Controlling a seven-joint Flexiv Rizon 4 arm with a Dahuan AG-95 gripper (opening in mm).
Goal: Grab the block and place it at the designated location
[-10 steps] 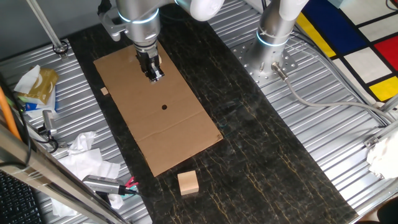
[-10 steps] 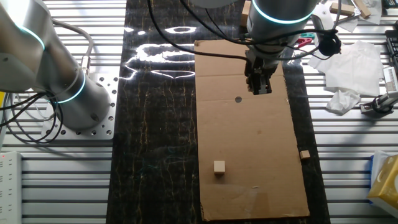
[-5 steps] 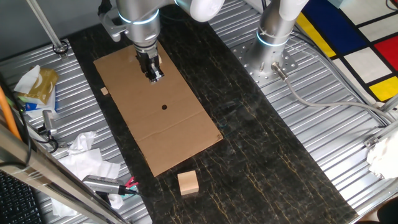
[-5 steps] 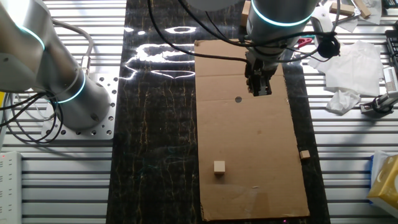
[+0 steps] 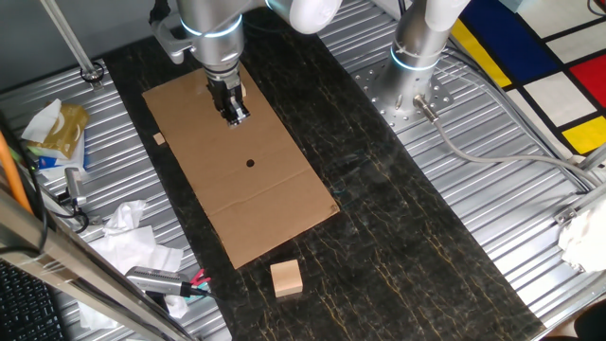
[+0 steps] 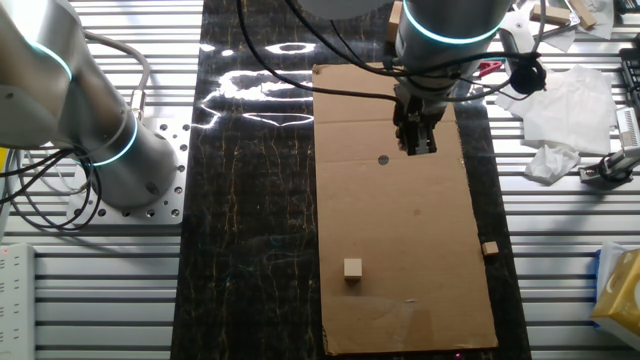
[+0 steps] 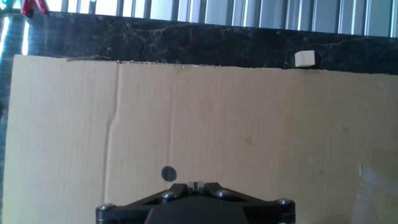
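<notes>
in the other fixed view, going left to right: the block sits alone on the cardboard sheet, toward its near end. the designated location, a black dot, lies well apart from it up the sheet. the gripper hangs just beside the dot, a little to its right, and a small tan chip lies off the sheet's right edge. in the hand view the fingertips look pressed together with nothing between them, so the jaws are closed and empty; the block is out of that view.

the step in hand seems to be the reach. to do it well, i judge the jaws should spread before the descent. the hand should travel along the sheet until it is centred over the block, not the chip, then square its fingers to two opposite faces and come straight down, so the light piece is not nudged.
</notes>
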